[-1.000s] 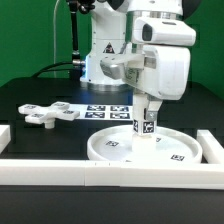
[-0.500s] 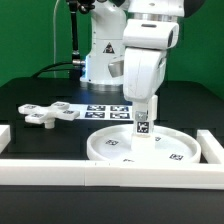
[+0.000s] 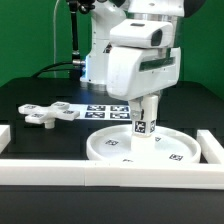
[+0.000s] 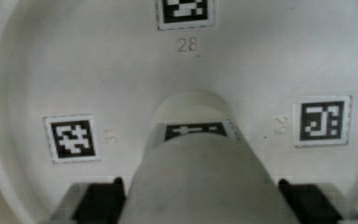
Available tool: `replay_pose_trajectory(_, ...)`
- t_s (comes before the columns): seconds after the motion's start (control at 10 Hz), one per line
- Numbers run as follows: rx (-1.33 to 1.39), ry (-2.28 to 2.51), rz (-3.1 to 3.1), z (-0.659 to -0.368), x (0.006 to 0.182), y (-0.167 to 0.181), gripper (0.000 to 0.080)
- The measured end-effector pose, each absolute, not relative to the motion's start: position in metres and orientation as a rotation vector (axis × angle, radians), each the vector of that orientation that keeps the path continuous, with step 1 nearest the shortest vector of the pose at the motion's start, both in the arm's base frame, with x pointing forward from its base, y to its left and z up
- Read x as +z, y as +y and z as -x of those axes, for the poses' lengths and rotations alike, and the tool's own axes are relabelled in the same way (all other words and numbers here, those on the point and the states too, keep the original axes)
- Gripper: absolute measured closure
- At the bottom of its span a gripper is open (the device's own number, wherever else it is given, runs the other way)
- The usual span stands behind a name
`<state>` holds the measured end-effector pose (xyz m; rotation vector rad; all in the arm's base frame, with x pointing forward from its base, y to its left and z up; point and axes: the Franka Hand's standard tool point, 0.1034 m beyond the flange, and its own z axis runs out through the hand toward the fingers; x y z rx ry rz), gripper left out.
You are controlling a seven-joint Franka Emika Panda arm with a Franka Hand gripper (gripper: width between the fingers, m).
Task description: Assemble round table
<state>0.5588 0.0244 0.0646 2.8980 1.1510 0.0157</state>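
The large white round disc (image 3: 140, 146) with square markers lies flat on the black table. The short white cylinder leg (image 3: 143, 124) stands upright at its middle, held from above by my gripper (image 3: 146, 108), which is shut on it. In the wrist view the leg (image 4: 197, 160) runs down to the disc (image 4: 87, 60), with a black finger (image 4: 98, 200) on each side of it; my gripper (image 4: 201, 205) clasps it there. The white cross-shaped foot piece (image 3: 46, 114) lies on the table at the exterior view's left.
The marker board (image 3: 100, 109) lies behind the disc. A long white rail (image 3: 80, 172) runs along the front, and short rail pieces stand at the exterior view's left (image 3: 4, 135) and right (image 3: 212, 148).
The wrist has turned about the upright leg over the last second, so the arm's white body now faces differently. The leg and disc have stayed in place.
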Motion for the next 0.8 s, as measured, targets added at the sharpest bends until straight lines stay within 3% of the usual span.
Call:
replay_pose_trajectory(0.4, 0.022, 0.353, -3.173, -0.5564, 0.0637, 0.0236, 0.0386)
replay_pose_trajectory(0.8, 0.011, -0.079, -3.208, -0.556, 0.0633, 0.029, 0.0386)
